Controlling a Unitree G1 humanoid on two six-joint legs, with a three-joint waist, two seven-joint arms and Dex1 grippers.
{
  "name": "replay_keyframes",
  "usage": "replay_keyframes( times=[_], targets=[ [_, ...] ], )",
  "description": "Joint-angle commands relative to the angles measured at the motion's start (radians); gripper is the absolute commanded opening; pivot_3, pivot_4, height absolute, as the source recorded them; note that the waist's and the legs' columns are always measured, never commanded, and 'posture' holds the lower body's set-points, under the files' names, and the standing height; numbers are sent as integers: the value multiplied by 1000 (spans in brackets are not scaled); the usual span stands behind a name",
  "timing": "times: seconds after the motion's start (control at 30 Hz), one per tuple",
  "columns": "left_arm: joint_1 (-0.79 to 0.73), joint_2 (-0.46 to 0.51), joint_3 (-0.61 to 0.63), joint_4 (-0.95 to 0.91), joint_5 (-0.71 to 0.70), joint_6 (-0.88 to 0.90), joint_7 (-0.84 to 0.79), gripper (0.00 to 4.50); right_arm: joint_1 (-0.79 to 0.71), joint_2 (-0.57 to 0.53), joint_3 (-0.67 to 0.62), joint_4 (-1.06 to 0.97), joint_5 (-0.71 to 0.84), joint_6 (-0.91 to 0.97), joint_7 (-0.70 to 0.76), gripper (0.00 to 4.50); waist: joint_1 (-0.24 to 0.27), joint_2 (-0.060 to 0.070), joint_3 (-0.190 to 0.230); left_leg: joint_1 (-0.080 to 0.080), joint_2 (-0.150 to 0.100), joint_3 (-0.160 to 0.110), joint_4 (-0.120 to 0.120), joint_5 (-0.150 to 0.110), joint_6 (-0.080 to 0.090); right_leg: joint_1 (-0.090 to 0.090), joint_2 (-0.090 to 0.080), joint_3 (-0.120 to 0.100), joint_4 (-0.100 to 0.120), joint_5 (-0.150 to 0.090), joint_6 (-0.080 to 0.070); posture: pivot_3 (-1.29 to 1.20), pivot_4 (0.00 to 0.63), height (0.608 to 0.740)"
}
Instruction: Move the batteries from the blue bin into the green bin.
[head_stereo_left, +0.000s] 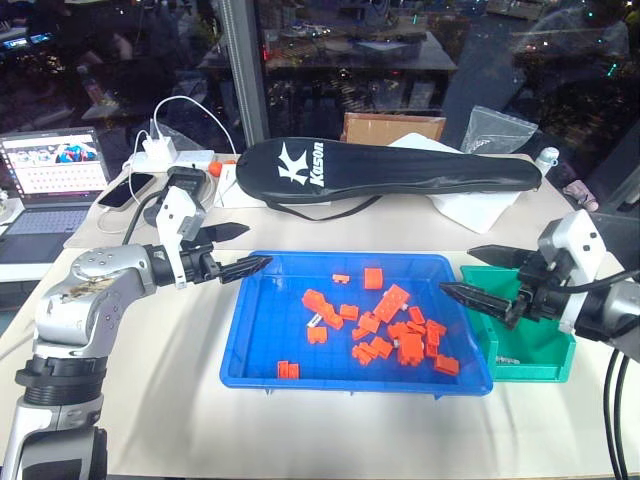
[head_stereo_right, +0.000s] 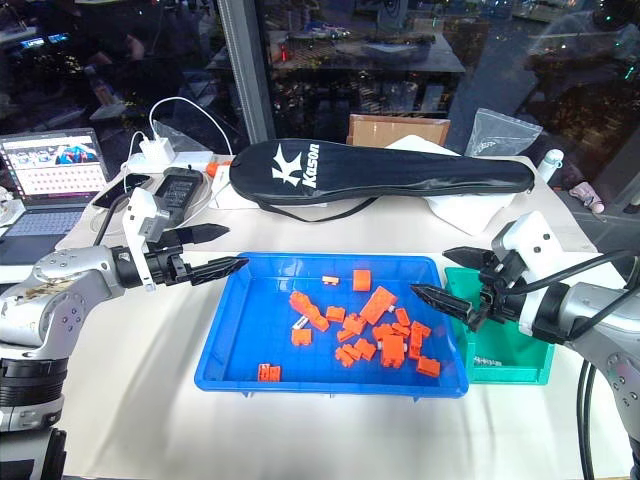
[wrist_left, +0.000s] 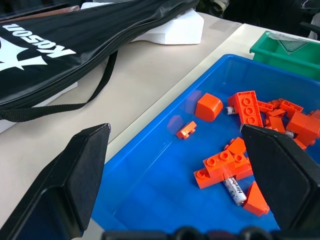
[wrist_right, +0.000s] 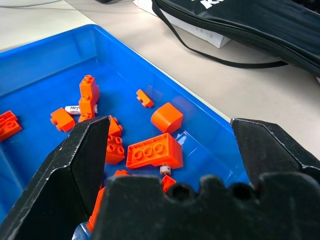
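Batteries (wrist_left: 235, 189): in the blue bin (head_stereo_left: 270, 330), half hidden under orange blocks (head_stereo_left: 400, 335).
Green bin (head_stereo_left: 545, 350): touching the blue bin's right edge; one battery already inside.
Risk: fingers may pinch a block instead.
Left gripper (head_stereo_left: 235, 250): wide open, empty, over the blue bin's left rim.
Right gripper (head_stereo_left: 490, 275): wide open, empty, between the bins.

The blue bin (head_stereo_left: 262, 330) lies open from above, its far-left floor bare. Orange blocks (head_stereo_left: 395, 335) crowd its middle and right, lying against one battery (wrist_left: 235, 190) and covering most of another (wrist_right: 165, 170). The black racket bag (head_stereo_left: 390, 170) lies behind the bin. The green bin (head_stereo_left: 545, 350) stands uncovered.
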Motion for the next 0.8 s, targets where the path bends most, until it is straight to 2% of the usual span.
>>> replay_keyframes(
  times=[0.03,0.1,0.2,0.27,0.4,0.63,0.8],
  targets=[
    [-35,-2,4,0,-2,-28,-5,4500,1,-22,-28,-9,-2,-14,7,4461,0,0,0,0,0,0,0,0,0,0,0,0,0,0,0,0,150,731],
    [-54,12,-31,19,22,-45,-39,4500,-6,-38,-21,-4,-5,-1,14,4461,3,0,0,0,0,0,0,0,0,0,0,0,0,0,0,0,150,731],
    [-50,26,-39,-27,-33,-22,-113,4500,-42,-72,37,-4,-8,5,37,4461,2,0,0,0,0,0,1,0,0,0,0,0,0,0,0,0,150,731],
    [-42,55,-66,-49,-21,-26,-156,4500,-72,-88,80,-6,-8,5,51,4461,-1,0,0,0,0,0,0,0,0,0,0,0,0,0,0,0,150,731],
    [-29,149,-126,-73,33,-60,-253,4500,-204,-115,302,-11,-78,-4,96,4461,-13,1,0,0,0,-1,-1,0,1,-2,0,0,0,0,-2,0,150,731],
    [0,213,-107,-33,66,-103,-292,4500,-447,38,588,71,-184,11,110,4461,-6,1,1,0,0,-1,0,0,1,-6,0,-1,0,0,-2,0,150,731],
    [41,229,-97,-42,90,-129,-279,4500,-561,232,774,220,-292,27,70,4461,-1,0,1,-1,0,-1,0,0,1,-6,0,-2,1,2,-7,0,150,731]
  ],
)
